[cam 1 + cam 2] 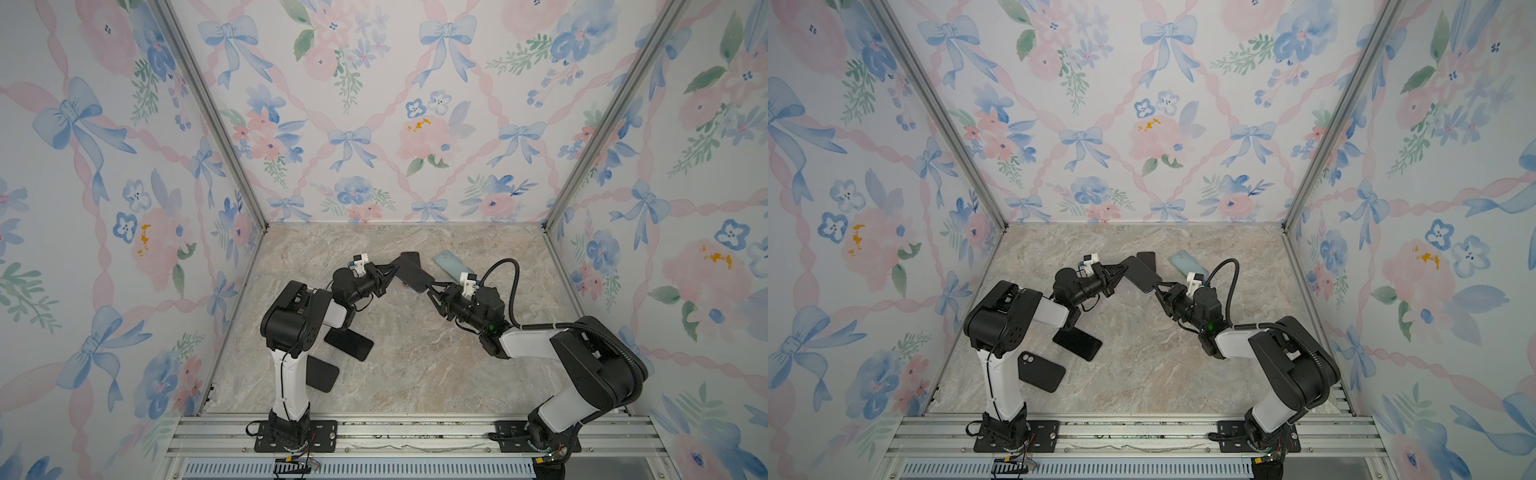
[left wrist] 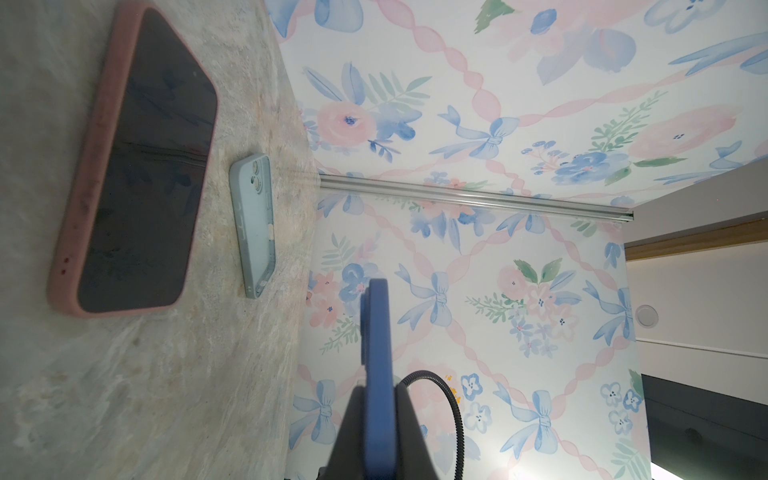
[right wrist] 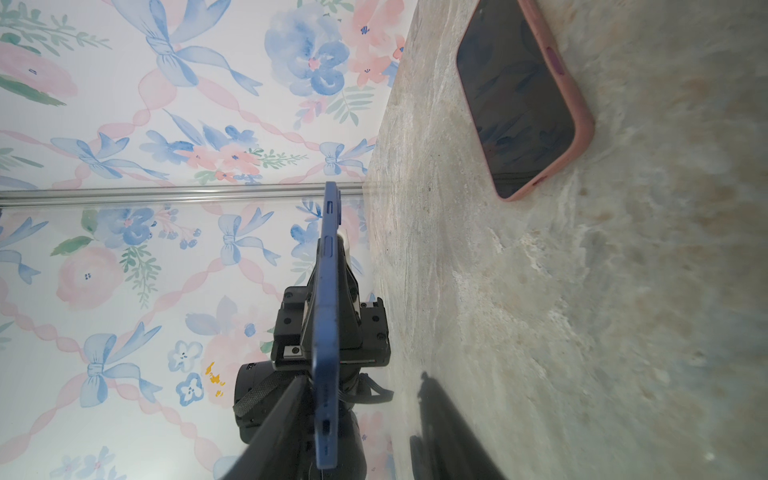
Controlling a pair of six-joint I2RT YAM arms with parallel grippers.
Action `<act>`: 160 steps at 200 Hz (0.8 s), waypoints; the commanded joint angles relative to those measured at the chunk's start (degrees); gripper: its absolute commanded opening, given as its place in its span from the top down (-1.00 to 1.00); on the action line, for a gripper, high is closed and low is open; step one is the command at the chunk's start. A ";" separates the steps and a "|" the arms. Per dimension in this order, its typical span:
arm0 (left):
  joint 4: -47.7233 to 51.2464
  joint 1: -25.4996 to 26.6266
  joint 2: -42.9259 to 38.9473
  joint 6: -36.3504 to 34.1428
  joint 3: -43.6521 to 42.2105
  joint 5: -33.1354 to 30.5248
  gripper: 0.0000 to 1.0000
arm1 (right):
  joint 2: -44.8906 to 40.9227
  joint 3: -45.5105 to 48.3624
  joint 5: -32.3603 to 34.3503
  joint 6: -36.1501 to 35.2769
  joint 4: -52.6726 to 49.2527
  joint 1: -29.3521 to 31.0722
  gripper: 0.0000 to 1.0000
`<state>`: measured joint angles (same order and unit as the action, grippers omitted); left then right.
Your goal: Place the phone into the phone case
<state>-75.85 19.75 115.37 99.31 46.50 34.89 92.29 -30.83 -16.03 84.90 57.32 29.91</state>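
Two arms on one phone (image 1: 409, 270) here. It's up off the worktop (image 1: 415, 365), slung flat between them near the back middle, screen up and sitting in the blue case (image 2: 376, 353). The left gripper (image 1: 388, 271) has its jaws clamped tight on one short end. The right gripper (image 1: 432, 286) is at the opposite end. In the right wrist view its jaws straddle the case edge with a gap on one side, so I'd call them apart, not gripping.

To do this bit well, I'd treat the left hold as the anchor. Centre the right jaws so they close square on the end, then squeeze the corners home gently. My guess is any twist could peel the case off at a corner.

Stuff I can't make out:
- Whether the phone is fully seated, since both wrist views only show the thin blue edge.
- The dark blob beside the right jaws, which might be partly shadow.
- The pink-cased phone (image 2: 141, 166), which is partly hidden under the held one in both top views.
- The black phone (image 1: 349, 343) and the black case (image 1: 1040, 372), which are both partly covered by the left arm.
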 commanded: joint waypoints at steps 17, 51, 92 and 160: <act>-4.61 0.38 0.56 0.52 0.55 -0.09 0.97 | 0.30 -1.43 -0.49 -0.85 2.51 -0.64 0.19; -4.59 0.52 0.51 0.62 0.61 0.06 0.97 | 0.94 -2.04 -0.49 -0.88 2.86 -0.71 0.30; -4.61 0.61 0.49 0.49 0.56 0.04 0.97 | 1.97 -3.53 -1.11 -0.81 3.66 -0.56 0.46; -4.62 0.96 0.58 0.10 0.96 -0.09 0.97 | 1.23 -3.45 -0.84 -1.32 3.07 -0.38 0.71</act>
<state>-76.51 20.14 115.37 99.31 46.50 34.85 93.78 -33.32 -16.53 84.84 59.00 29.71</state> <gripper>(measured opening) 0.085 0.159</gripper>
